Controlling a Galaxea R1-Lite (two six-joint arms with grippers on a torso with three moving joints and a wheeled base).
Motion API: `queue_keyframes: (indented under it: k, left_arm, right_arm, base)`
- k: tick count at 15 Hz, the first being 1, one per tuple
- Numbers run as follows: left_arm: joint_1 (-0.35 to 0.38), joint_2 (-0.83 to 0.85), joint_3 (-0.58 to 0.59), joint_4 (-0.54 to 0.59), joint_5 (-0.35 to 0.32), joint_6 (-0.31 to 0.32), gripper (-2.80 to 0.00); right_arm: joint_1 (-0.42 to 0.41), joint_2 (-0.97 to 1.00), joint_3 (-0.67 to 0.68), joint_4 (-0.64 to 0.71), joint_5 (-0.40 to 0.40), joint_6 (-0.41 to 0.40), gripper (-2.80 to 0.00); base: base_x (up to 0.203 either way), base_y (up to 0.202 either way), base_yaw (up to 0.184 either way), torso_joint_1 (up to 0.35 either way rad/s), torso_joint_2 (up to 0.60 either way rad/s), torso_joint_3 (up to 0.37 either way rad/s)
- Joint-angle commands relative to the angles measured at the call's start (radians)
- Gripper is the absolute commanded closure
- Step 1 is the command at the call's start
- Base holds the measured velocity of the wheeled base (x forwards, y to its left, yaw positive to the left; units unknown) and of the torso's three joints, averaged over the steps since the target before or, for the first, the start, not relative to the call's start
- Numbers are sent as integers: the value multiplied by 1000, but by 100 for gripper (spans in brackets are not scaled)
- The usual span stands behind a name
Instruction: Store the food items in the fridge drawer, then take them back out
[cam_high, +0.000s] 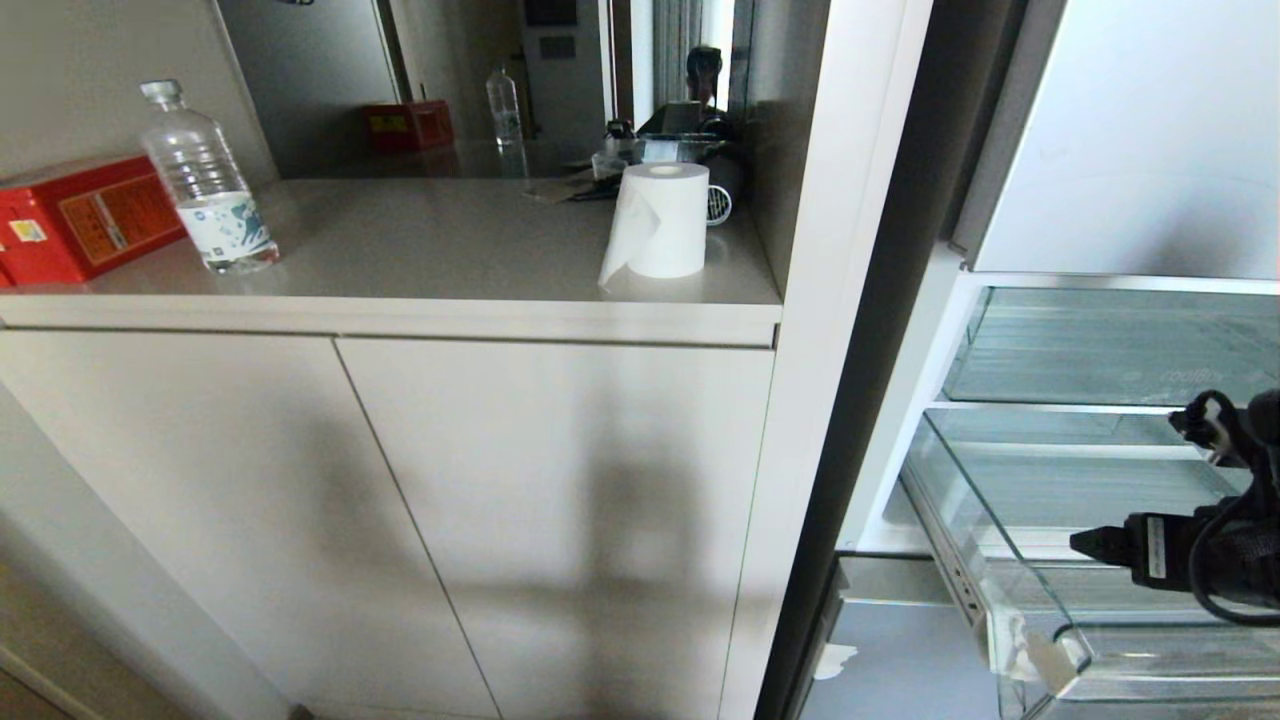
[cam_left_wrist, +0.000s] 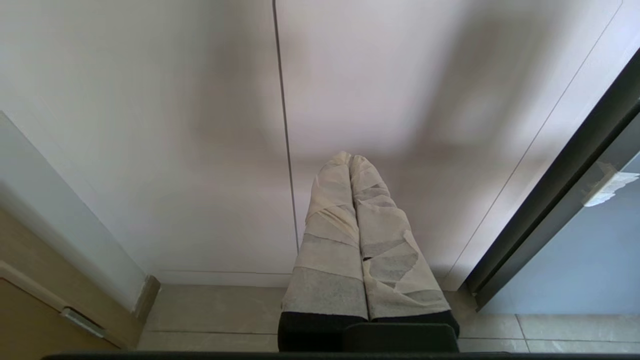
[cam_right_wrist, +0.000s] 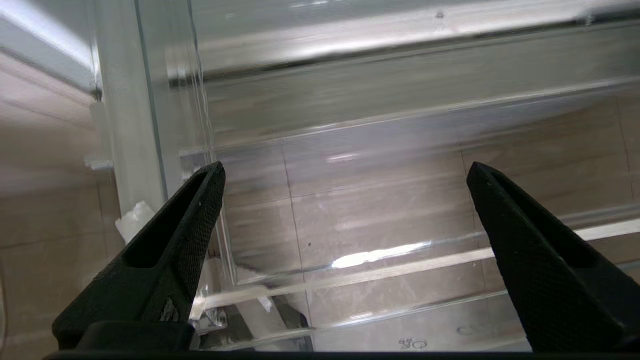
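From the head camera, the right gripper (cam_high: 1095, 545) is reaching in from the right edge over the pulled-out clear fridge drawer (cam_high: 1010, 600), while a water bottle (cam_high: 207, 180), a red box (cam_high: 75, 215) and a paper roll (cam_high: 660, 220) are sitting on the counter (cam_high: 450, 260) well to the left. No food items are showing in any view, so their whereabouts cannot be told.

From the left wrist, the left gripper (cam_left_wrist: 350, 160), its taped fingers pressed together and holding nothing, is hanging parked before the cabinet doors (cam_left_wrist: 200, 125), near the floor.

From the right wrist, the right gripper (cam_right_wrist: 345, 170) is standing with its fingers (cam_right_wrist: 195, 215) spread wide and empty over the drawer's clear floor, one finger close beside the side wall (cam_right_wrist: 170, 125). The risk here, in all likelihood: that finger clipping the clear wall or front lip, jarring the drawer, since transparent plastic is hard to judge.
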Motion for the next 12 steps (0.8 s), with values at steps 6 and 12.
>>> queue_keyframes:
  k: [6, 12]
  left_arm:
    - [0, 0, 0, 1, 1, 0, 0]
    - [0, 0, 0, 1, 0, 0, 0]
  right_arm:
    - [-3, -175, 28, 119, 6, 0, -280]
    - [-9, -150, 26, 76, 11, 3, -280]
  base:
    - [0, 0, 0, 0, 0, 0]
    - [0, 0, 0, 0, 0, 0]
